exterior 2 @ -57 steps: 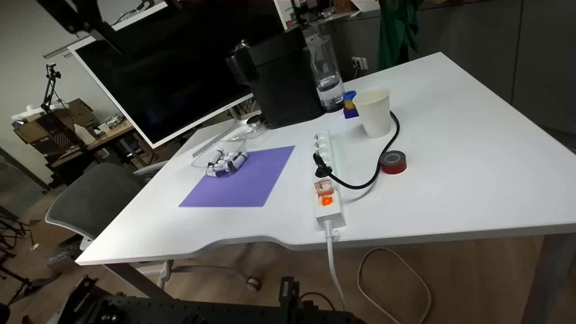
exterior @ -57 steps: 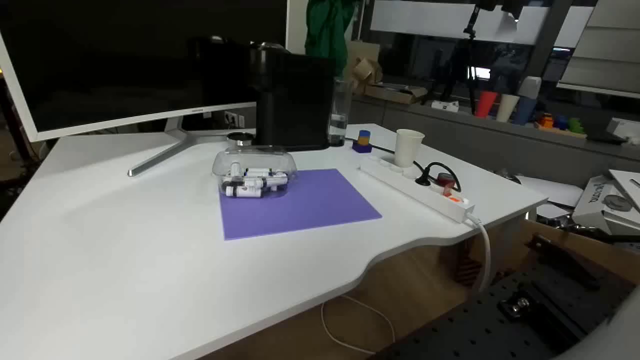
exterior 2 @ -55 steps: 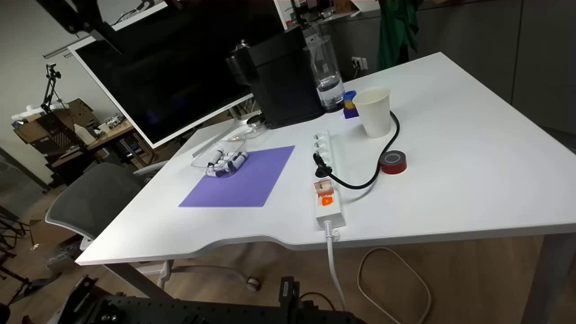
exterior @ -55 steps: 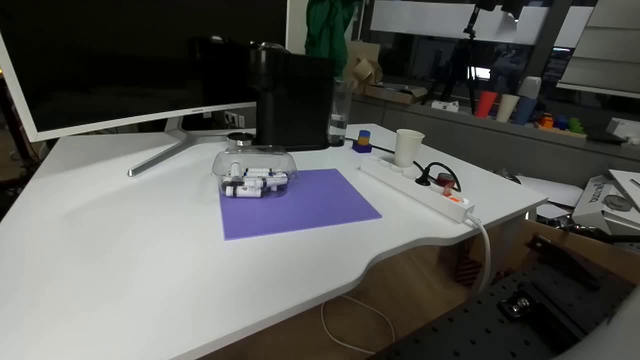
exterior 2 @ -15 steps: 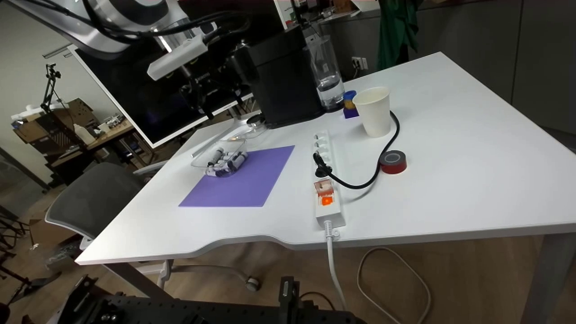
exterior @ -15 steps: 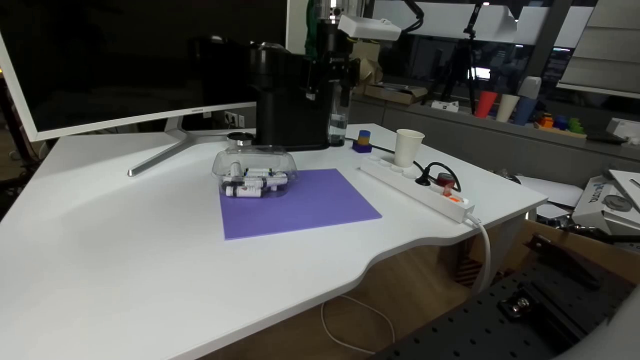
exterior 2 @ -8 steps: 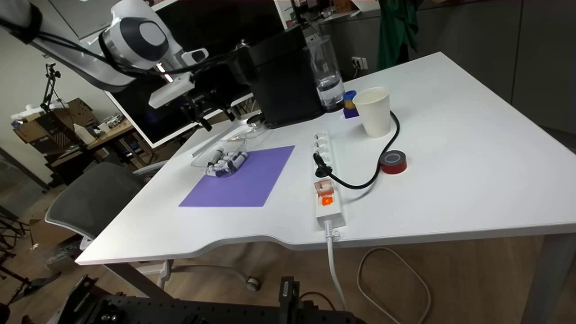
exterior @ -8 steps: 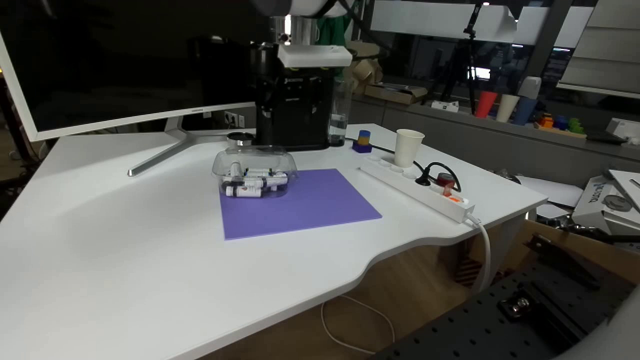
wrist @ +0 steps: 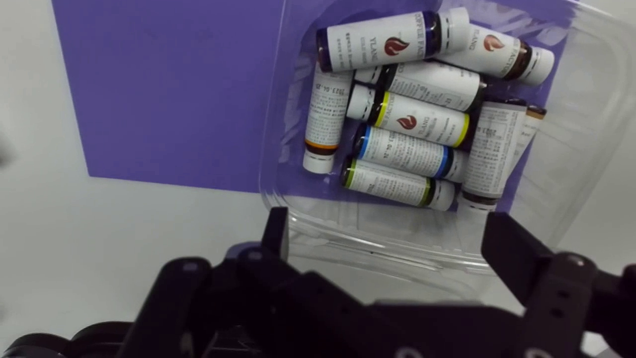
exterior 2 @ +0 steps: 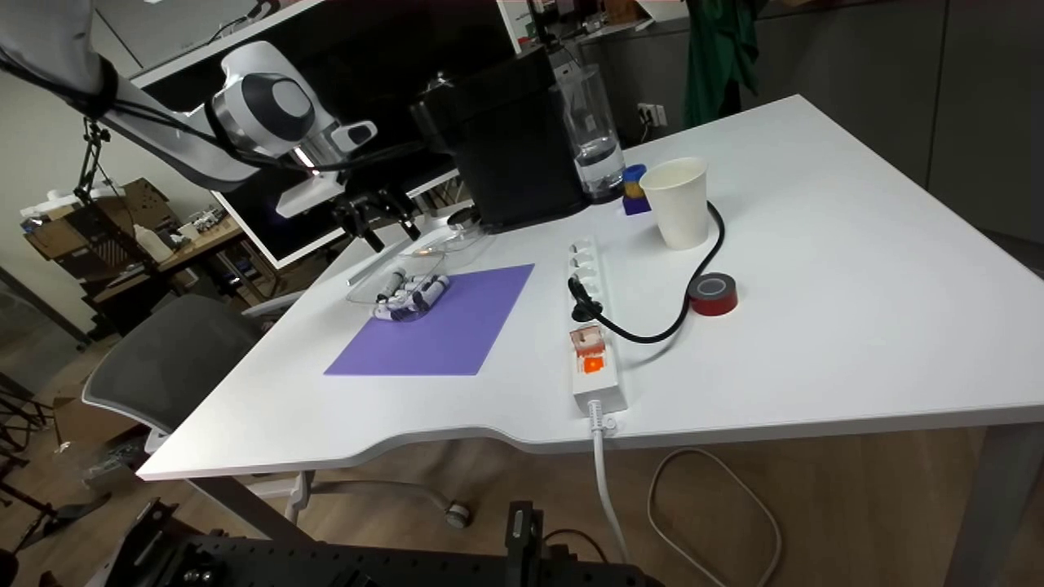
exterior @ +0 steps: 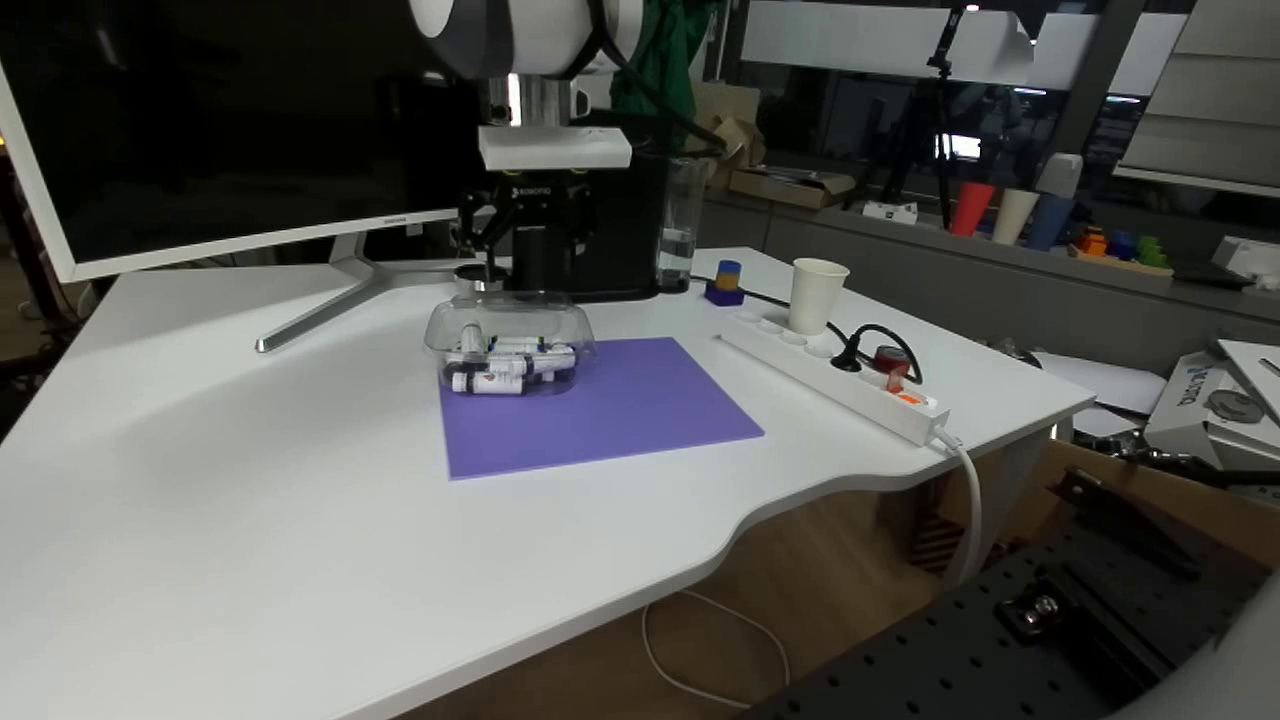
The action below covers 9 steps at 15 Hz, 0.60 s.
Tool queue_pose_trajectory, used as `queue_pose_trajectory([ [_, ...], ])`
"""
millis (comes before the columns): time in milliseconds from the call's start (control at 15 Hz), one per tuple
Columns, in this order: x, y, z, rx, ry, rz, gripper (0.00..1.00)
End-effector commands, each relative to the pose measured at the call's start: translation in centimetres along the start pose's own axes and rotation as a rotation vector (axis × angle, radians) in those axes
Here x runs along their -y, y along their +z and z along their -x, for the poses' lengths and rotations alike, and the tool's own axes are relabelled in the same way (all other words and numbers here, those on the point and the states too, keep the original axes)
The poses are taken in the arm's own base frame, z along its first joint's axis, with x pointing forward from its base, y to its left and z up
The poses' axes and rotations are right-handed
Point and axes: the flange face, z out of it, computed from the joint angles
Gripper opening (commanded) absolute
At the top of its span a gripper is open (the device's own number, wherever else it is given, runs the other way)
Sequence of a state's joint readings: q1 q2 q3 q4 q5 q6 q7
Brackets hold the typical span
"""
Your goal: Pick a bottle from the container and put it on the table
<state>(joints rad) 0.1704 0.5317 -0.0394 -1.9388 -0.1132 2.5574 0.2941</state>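
In an exterior view: close over the white table (exterior: 290,530), its near part cut off by the frame; looks slightly down toward monitor (exterior: 240,130) and windows (exterior: 840,115). In an exterior view: set back from the curved front edge (exterior 2: 473,430), floor (exterior 2: 864,497) included, monitor slanting. Both share table, monitor, purple mat (exterior: 620,415), container (exterior: 525,317). Wrist view: close, looking down on container and mat, gripper (wrist: 385,221) at bottom.
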Motion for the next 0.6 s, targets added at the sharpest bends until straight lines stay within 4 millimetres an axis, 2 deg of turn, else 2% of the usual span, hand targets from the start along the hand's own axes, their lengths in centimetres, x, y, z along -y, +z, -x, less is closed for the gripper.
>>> queue_pose_trajectory([
  [0,0.2,0.5,0.0,0.014,-0.013,0.004,1.00],
  [533,2.9,4.5,0.3,0.024,-0.077,-0.032,1.00],
])
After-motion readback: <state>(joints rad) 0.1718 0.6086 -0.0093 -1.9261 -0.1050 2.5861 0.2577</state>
